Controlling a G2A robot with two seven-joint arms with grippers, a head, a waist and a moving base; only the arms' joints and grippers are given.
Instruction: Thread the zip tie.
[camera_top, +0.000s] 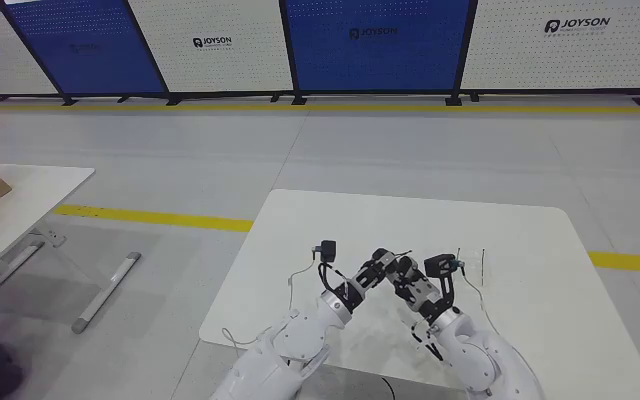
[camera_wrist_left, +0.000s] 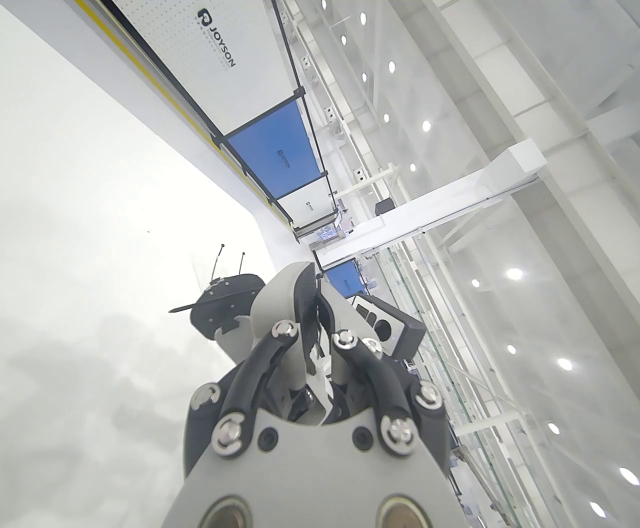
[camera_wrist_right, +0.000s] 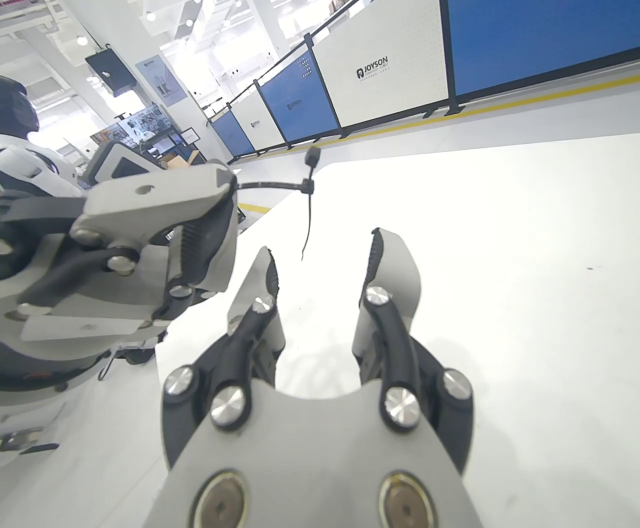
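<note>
Bright, even overhead light. Round ceiling lamps (camera_wrist_left: 514, 273) bloomed in the left wrist view and hazed the roof around them. The white table (camera_wrist_left: 75, 175) was nearly blown out, with only soft shadows. Both wrist views stretched hard toward the edges; fence panels (camera_wrist_right: 380, 75) leaned.

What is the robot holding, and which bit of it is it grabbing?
The left gripper is shut on a black zip tie, pinching its thin strap, with the blocky head end sticking out. The right gripper is open and empty.
</note>
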